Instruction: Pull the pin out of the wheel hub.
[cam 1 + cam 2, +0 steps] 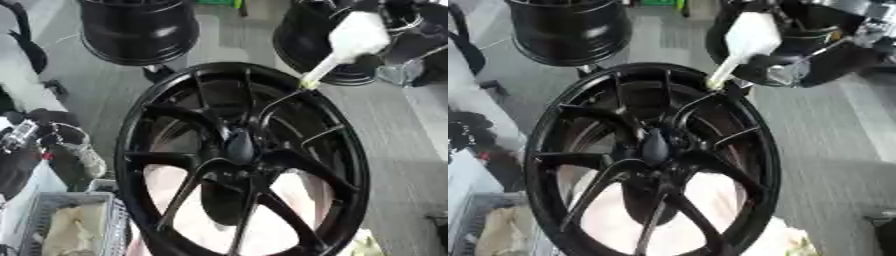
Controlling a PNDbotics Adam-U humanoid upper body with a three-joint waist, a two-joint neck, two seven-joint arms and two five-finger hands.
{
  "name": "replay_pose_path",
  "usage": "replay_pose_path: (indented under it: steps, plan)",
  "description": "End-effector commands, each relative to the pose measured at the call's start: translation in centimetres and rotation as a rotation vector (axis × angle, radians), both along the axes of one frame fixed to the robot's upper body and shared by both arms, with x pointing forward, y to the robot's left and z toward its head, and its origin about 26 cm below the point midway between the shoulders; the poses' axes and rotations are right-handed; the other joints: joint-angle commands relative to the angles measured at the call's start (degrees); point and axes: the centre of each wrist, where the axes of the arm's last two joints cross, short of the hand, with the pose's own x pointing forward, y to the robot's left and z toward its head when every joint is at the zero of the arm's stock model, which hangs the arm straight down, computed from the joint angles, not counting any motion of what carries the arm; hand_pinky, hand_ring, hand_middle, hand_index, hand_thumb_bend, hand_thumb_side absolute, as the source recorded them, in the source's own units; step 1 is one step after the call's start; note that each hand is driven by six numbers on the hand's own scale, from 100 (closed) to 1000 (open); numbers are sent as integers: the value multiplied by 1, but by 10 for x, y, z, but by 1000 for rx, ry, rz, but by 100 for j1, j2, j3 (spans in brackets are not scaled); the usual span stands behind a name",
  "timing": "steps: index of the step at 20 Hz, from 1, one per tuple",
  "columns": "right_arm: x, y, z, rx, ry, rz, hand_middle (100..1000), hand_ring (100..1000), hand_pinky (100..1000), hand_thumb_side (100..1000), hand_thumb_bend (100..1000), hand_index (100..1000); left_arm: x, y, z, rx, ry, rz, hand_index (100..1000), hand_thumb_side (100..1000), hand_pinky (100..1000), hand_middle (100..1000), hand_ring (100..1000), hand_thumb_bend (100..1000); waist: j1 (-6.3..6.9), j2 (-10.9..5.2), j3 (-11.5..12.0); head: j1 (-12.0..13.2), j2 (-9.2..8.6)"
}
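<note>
Two spare black rims (pixel 138 31) (pixel 337 45) behind; mesh basket (pixel 66 225) lower left.

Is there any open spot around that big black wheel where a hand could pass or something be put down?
Bare grey floor lies right of the wheel hub. A narrower strip runs upper left, below a second black rim. Lower left is crowded by a mesh basket.

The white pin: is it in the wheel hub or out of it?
Apparently in: the white pin slants down and its thin tip meets the wheel hub at the upper right rim. Its depth: cannot tell.
</note>
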Motion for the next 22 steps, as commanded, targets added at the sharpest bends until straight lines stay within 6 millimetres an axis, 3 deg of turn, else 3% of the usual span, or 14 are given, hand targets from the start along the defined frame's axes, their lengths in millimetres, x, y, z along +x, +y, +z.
replay_pose_path:
  steps: [1,5,8,10,11,14,22]
  plan:
    - [-8,-49,-13,169,-158,-262,400,500,510,114,100,420,0,5,8,13,-28,19,731,885,697,640,645,100,28,-41,-32,37,-14]
    - [-30,-98,-81,365,-198,-575,414,495,495,135,100,432,-1,7,8,12,-30,32,730,885,697,639,645,100,42,-27,-94,70,-14]
    - [-50,-120,-138,399,-104,-804,752,677,593,266,145,802,-1,6,8,10,-27,32,730,885,697,640,645,100,47,-40,-154,80,-14]
    - [-60,-128,-165,367,-18,-937,866,767,658,345,192,898,-1,6,7,8,-25,30,730,884,697,640,645,100,55,-58,-179,74,-14]
    - [-64,-130,-175,353,9,-1000,871,771,661,352,194,902,-1,6,7,6,-25,30,730,884,697,640,645,100,62,-69,-183,68,-14]
    - [-68,-126,-191,361,-4,-1139,901,788,669,445,246,915,-2,6,5,0,-20,33,730,884,697,640,646,100,95,-97,-184,49,-14]
    - [-62,-101,-195,430,-153,-1239,870,754,632,469,243,894,-3,5,3,-9,-14,31,730,885,697,640,647,100,136,-124,-187,29,-14]
